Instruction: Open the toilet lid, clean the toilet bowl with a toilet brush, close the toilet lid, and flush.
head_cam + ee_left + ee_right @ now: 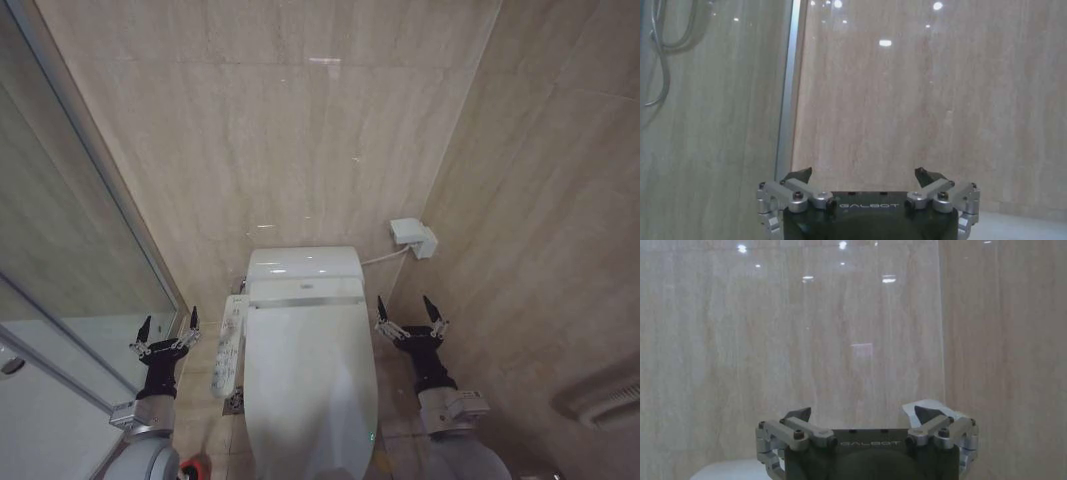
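Head view has the toilet lid (310, 370) down, left gripper (167, 332) and right gripper (411, 315) flanking it, spread, empty, apparently awaiting lifting.

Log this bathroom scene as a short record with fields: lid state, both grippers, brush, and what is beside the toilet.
lid: closed, flat over the bowl
left gripper: raised left of the toilet, jaws open, holding nothing
right gripper: raised right of the toilet, jaws open, holding nothing
brush holder: red, on the floor at the toilet's left, mostly cut off by the picture's edge
control panel: along the toilet's left side
wall box: on the right wall behind the tank
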{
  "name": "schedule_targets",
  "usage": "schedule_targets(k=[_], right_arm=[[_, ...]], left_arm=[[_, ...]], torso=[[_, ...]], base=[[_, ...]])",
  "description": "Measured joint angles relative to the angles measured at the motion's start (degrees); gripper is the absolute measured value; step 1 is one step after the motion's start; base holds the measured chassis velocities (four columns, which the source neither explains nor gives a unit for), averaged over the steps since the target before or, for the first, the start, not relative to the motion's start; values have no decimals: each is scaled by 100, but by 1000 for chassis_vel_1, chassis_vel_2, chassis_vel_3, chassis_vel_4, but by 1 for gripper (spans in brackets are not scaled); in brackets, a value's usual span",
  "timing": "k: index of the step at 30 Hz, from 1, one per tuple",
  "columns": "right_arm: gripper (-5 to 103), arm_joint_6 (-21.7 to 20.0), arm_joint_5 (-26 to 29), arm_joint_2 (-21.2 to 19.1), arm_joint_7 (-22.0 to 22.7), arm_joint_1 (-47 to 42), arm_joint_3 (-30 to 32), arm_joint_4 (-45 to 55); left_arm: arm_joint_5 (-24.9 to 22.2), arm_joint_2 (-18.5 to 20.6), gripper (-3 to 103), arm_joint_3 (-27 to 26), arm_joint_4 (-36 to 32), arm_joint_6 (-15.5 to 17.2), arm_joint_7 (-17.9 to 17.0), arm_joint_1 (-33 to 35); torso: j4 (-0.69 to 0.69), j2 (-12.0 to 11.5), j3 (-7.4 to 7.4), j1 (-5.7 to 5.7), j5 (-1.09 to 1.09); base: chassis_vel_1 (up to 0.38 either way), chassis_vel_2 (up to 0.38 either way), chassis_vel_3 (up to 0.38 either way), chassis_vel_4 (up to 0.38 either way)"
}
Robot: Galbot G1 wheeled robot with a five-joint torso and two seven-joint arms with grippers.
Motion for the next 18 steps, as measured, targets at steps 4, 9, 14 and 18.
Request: schedule_targets(k=[4, 9, 14, 18], right_arm=[[100, 0, 0, 0, 0, 2, 0, 0], [100, 0, 0, 0, 0, 7, 0, 0], [100, 0, 0, 0, 0, 5, 0, 0], [100, 0, 0, 0, 0, 2, 0, 0]], left_arm=[[-17, 16, 100, -22, -1, 1, 0, -9], [-34, 73, 100, -36, 56, 10, -79, -62], [-73, 116, 100, -25, 88, 17, -107, -81], [-144, 167, 100, -8, 112, 14, -100, -95]], torso=[[-1, 0, 1, 4, -1], [0, -3, 3, 9, 0], [0, -2, 2, 4, 0], [0, -1, 0, 0, 0]], base=[[-153, 156, 175, -166], [-109, 118, 121, -109], [-24, 20, 11, -9], [55, -33, -44, 31]])
